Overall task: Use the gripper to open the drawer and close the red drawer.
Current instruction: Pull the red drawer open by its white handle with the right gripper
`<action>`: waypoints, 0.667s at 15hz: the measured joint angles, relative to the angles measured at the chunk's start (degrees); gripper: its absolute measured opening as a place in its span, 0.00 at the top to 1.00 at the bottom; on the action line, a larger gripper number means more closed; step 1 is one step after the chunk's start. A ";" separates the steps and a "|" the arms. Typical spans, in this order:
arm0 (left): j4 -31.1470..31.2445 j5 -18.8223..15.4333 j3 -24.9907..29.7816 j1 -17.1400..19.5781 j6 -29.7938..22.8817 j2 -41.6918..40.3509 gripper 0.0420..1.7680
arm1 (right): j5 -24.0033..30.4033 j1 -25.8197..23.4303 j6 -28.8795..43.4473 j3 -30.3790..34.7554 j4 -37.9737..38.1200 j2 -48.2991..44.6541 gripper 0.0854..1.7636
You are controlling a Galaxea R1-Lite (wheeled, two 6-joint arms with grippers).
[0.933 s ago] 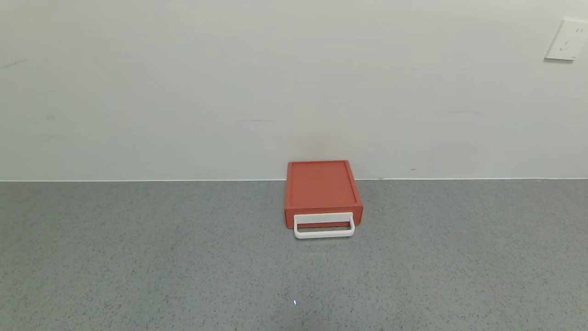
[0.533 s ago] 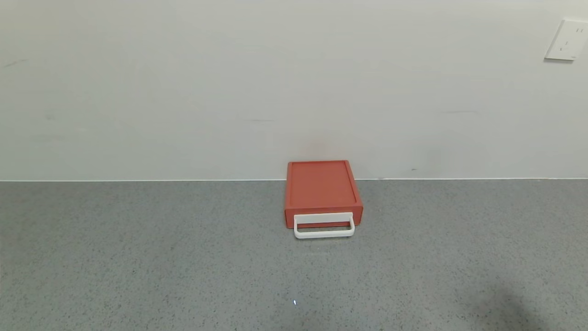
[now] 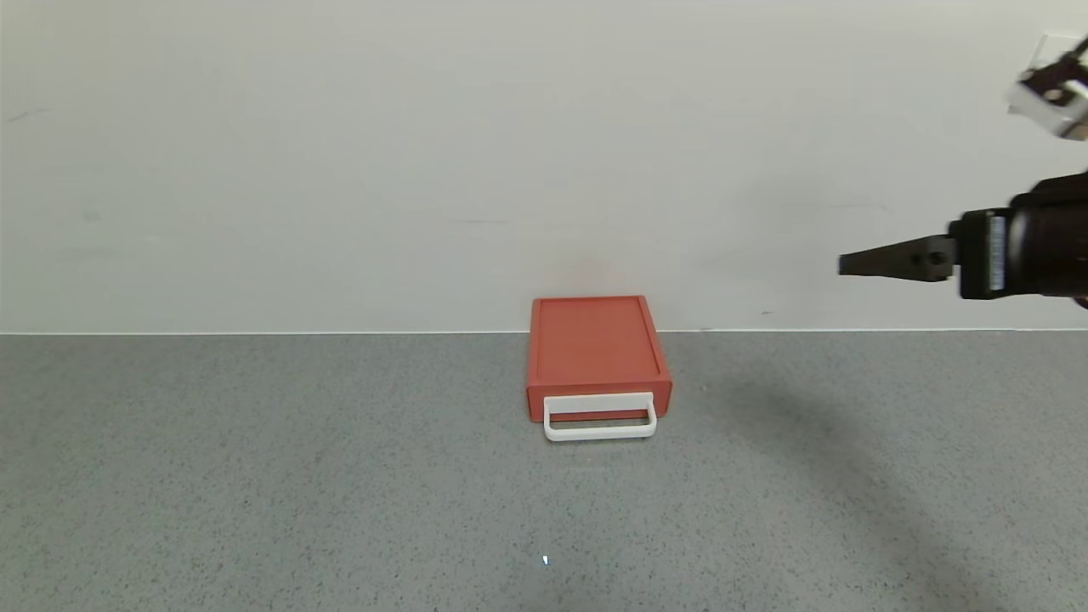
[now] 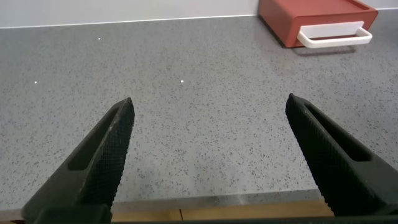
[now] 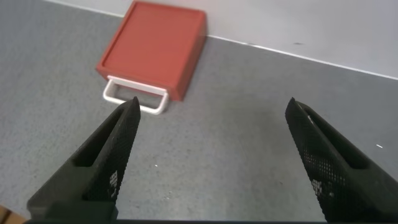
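Observation:
The orange-red drawer box (image 3: 595,348) sits on the grey counter against the white wall, its tray pushed in and its white loop handle (image 3: 600,418) facing me. It also shows in the right wrist view (image 5: 155,50) and in the left wrist view (image 4: 314,18). My right gripper (image 3: 846,263) hangs high in the air at the far right, well above and to the right of the box, open and empty. My left gripper (image 4: 208,112) is open and empty over the counter's near edge, out of the head view, far from the box.
The grey speckled counter (image 3: 340,476) runs wide on both sides of the box. The white wall (image 3: 425,170) stands right behind the box. A wall socket (image 3: 1045,93) is at the upper right, partly behind the right arm.
My right arm has come into the head view from the right, and its shadow now falls across the counter at the right. The drawer box has not moved.

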 joint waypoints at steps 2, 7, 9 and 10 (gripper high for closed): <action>0.00 0.05 0.00 0.00 -0.06 0.00 0.01 | -0.16 5.39 0.98 -7.63 4.22 9.00 0.03; 0.00 0.06 0.00 0.00 -0.09 -0.02 0.01 | -5.95 17.53 5.88 -16.07 6.51 25.34 0.03; 0.00 0.06 0.00 0.00 -0.09 0.00 0.01 | -10.54 21.26 9.61 -19.21 6.46 30.35 0.03; 0.00 0.06 0.00 0.00 -0.09 0.00 0.01 | -12.84 22.75 11.50 -20.59 6.49 32.48 0.03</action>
